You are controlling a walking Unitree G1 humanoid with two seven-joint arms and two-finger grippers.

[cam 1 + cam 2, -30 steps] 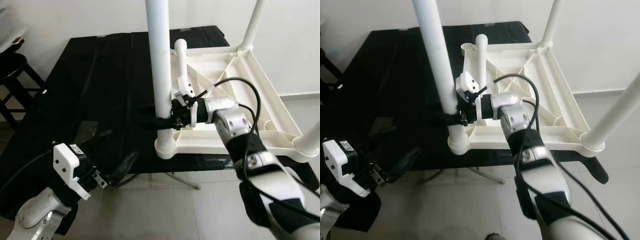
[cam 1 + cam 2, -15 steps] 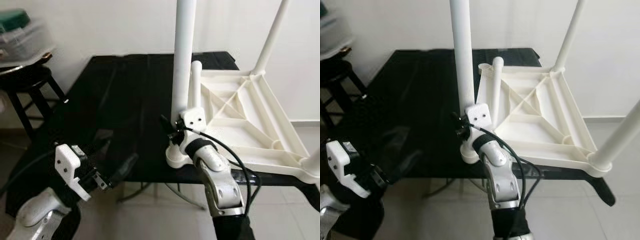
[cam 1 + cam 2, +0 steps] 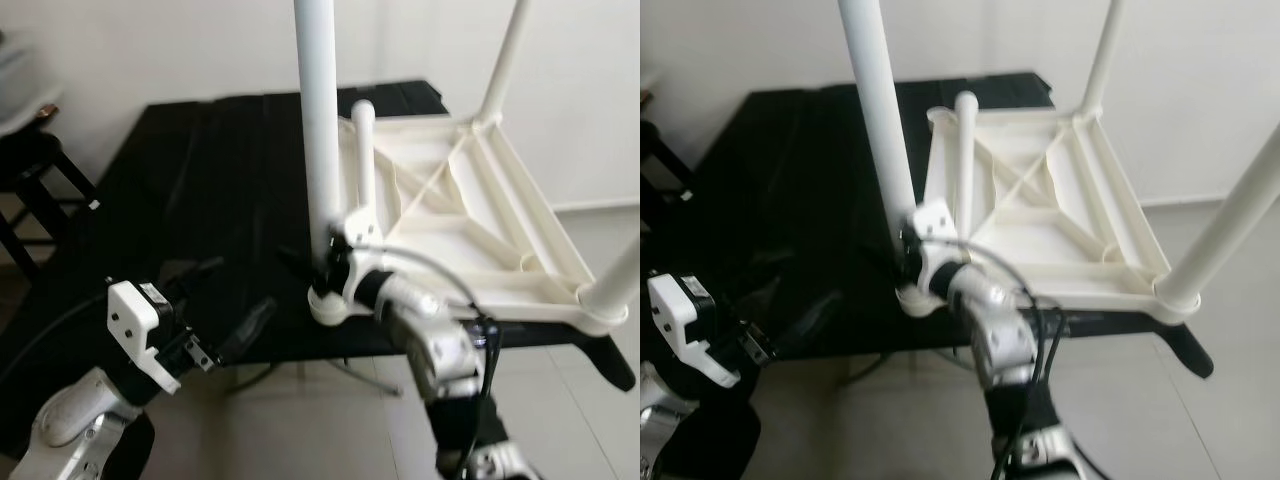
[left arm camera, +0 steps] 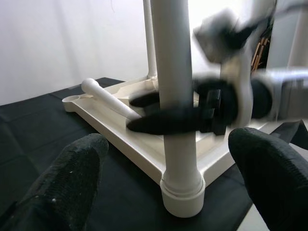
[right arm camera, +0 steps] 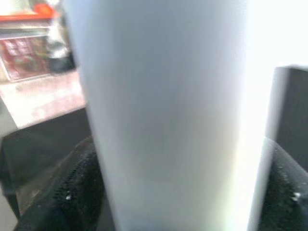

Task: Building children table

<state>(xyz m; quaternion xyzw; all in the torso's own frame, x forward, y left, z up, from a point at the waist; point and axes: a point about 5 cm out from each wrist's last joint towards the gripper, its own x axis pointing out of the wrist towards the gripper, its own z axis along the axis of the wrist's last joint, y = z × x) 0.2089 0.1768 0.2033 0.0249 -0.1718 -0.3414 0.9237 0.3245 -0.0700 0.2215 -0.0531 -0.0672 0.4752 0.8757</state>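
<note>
On black table [image 3: 200, 180], inverted white tabletop [image 3: 480, 210], near-left leg [image 3: 318, 150] upright in corner socket; right gripper [image 4: 159, 113] open low around it; left gripper [image 3: 235, 335] parted, nearby; loose leg [image 3: 364, 160] lying inside; risk: sideways pull tilts unseated leg, tabletop slides off edge

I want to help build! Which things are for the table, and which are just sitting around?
For the job:
upside-down white tabletop
near leg, between right end effector's open fingers
loose leg on the tabletop

Just around:
black table
dark stool
</note>
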